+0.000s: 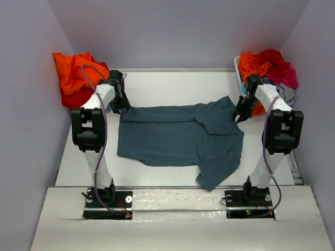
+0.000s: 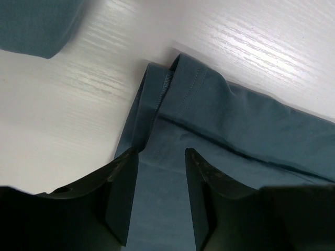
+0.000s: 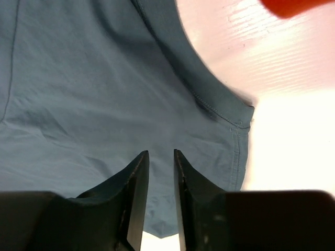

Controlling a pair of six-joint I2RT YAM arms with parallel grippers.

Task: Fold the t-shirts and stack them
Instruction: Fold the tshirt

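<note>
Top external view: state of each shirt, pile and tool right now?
slate-blue t-shirt: spread on the table, not fully folded
left tool: open, over the shirt's corner
right tool: narrowly open, over the opposite corner
orange-red pile, far left: crumpled, unfolded
mixed pile, far right: crumpled, unfolded

Left arm (image 1: pixel 88 128) rises from its near-left base, elbow folded, forearm reaching far and inward. Left gripper (image 1: pixel 119 102) points down, fingers (image 2: pixel 121 196) set moderately apart. Right arm (image 1: pixel 281 129) mirrors this on the right. Right gripper (image 1: pixel 241 113) angles down and inward, fingers (image 3: pixel 133 201) separated by a narrow gap.
</note>
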